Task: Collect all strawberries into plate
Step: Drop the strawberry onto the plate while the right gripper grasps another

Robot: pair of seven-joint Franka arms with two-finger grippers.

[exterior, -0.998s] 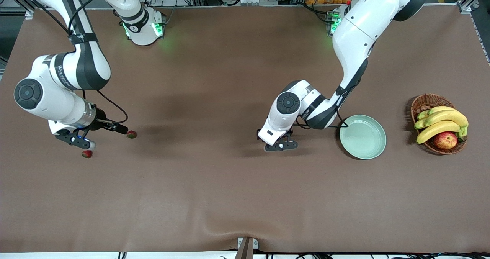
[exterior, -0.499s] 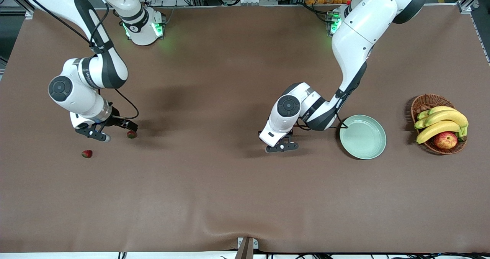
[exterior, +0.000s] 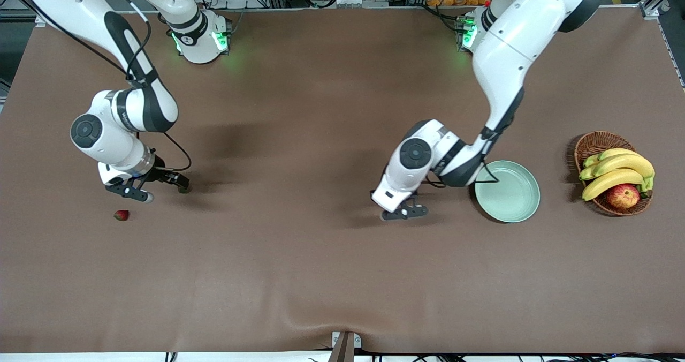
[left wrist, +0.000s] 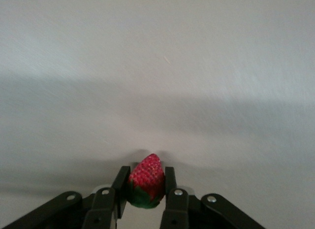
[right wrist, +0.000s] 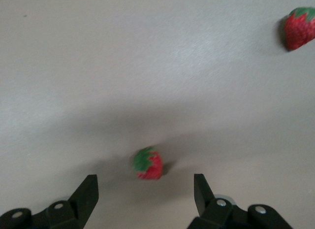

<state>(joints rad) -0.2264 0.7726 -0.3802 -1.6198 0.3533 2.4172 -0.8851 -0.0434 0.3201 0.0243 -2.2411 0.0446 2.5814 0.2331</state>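
While one loose strawberry lay nearest the front camera at the right arm's end of the surface, left pincer was clamped on a second strawberry, low over bare surface near the plate. Right pincer stood wide apart around a third strawberry, fingers clear of it.

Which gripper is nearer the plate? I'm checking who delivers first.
Left. The left gripper, shut on a strawberry, is beside the plate; the right gripper is at the right arm's end, over another strawberry.
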